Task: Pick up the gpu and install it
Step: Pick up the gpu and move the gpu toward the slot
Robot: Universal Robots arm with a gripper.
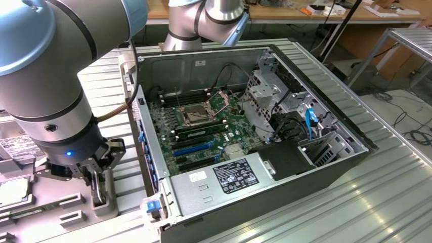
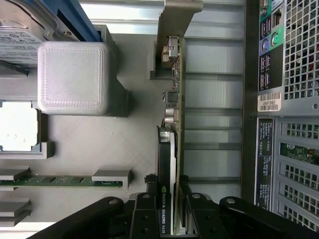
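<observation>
Gripper: the gripper (image 2: 168,220) is low over the grey tray (image 2: 99,144), jaws about half closed. The fingers (image 2: 144,219) press on the two faces of the gpu (image 2: 168,159), so it looks gripped but not lifted.
Gpu: it stands on edge in its tray slot, cooler on one face and green board on the other.
Key relation: the gpu runs straight out from between the jaws. Its long axis points away from the gripper to the bracket (image 2: 177,20) at the far end, which sits in the tray's post. The grip is across its thickness, at the end opposite the bracket.
Wrist view adds: the cooler label, a drive (image 2: 20,45) and a memory stick (image 2: 60,180) beside the gpu, and the case's port panel (image 2: 294,74) parallel to it.
Exterior view adds: the gripper (image 1: 94,185) at 8 o'clock from the open case (image 1: 337,126). The blue slots (image 1: 192,148) lie at 2 o'clock from the gripper.
</observation>
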